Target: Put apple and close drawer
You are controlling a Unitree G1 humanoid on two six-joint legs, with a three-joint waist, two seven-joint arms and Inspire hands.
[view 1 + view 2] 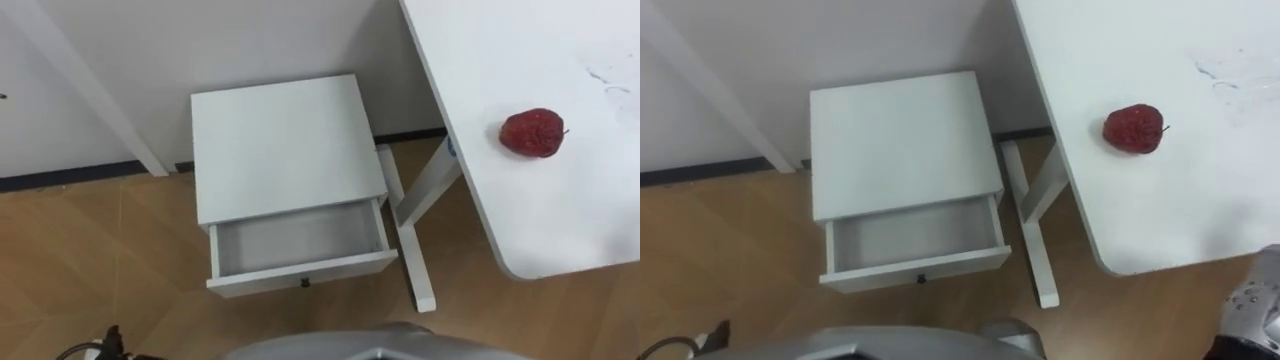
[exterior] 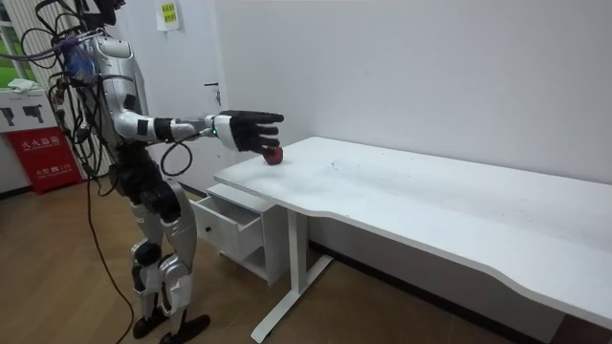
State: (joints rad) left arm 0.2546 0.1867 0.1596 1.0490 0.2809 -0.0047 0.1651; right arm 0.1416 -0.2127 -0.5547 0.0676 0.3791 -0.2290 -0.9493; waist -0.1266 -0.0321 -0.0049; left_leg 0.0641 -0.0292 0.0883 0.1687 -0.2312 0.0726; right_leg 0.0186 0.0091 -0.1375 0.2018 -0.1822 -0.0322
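A dark red apple [image 1: 533, 132] lies on the white desk [image 1: 520, 60], close to its near left corner. Left of the desk stands a low white cabinet [image 1: 285, 145], and its single drawer [image 1: 300, 240] is pulled out and has nothing in it. A small dark knob sits on the drawer front [image 1: 305, 282]. In the room view I stand in front of the cabinet with my right arm held out level. My right hand [image 2: 244, 129] is open, fingers straight, and hovers well above the desk, away from the apple [image 2: 273, 155].
The desk's white leg and foot [image 1: 415, 250] stand right beside the open drawer's right side. A white wall runs behind the cabinet, and a slanted white post [image 1: 90, 80] crosses the far left. Wooden floor lies before the drawer. A red box [image 2: 43, 158] stands at the room view's left.
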